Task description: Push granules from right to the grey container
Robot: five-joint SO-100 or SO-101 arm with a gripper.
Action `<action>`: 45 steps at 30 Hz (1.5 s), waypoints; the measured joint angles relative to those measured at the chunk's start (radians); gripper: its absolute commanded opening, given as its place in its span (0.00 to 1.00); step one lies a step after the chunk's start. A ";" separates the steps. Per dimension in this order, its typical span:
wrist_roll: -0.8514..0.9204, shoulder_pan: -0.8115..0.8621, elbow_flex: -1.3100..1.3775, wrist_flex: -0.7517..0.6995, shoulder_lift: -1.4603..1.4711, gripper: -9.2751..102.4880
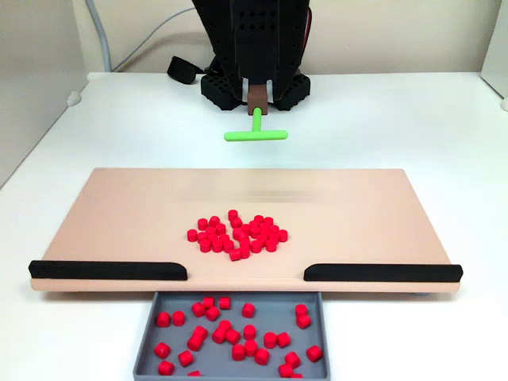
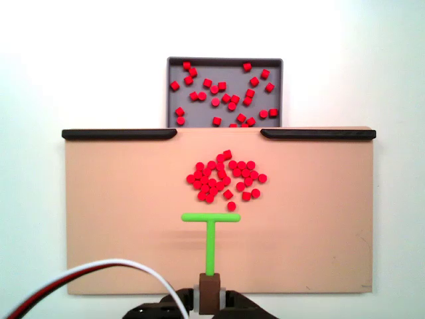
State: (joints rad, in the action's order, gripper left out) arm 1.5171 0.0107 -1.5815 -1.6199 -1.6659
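Observation:
A loose cluster of red granules [image 1: 238, 234] [image 2: 226, 179] lies in the middle of the tan board [image 1: 119, 206] [image 2: 113, 212]. More granules [image 1: 238, 333] [image 2: 219, 93] are scattered in the grey container [image 1: 145, 340] [image 2: 226, 60], which sits against the board's edge at the gap between two black strips. My gripper [image 1: 258, 97] [image 2: 211, 294] is shut on the brown handle of a green T-shaped pusher [image 1: 255, 135] [image 2: 211, 219]. The pusher's crossbar hangs above the board on the arm's side of the cluster. One stray granule [image 2: 231, 206] lies just beyond the bar.
Black strips [image 1: 107, 271] [image 1: 381, 273] line the board's edge on both sides of the gap. The arm's black base [image 1: 254, 79] stands behind the board on the white table. A white, red and black cable [image 2: 80, 276] curves in at the bottom left of the wrist view.

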 measured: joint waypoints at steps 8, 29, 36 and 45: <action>-0.018 0.000 0.000 0.000 0.000 0.08; 0.035 0.000 0.000 -0.005 0.000 0.08; 0.054 0.000 0.000 -0.005 0.000 0.08; 0.132 0.037 0.000 -0.008 0.002 0.08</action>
State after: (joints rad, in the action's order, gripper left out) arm 1.6490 0.0476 -1.5815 -1.6276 -1.6644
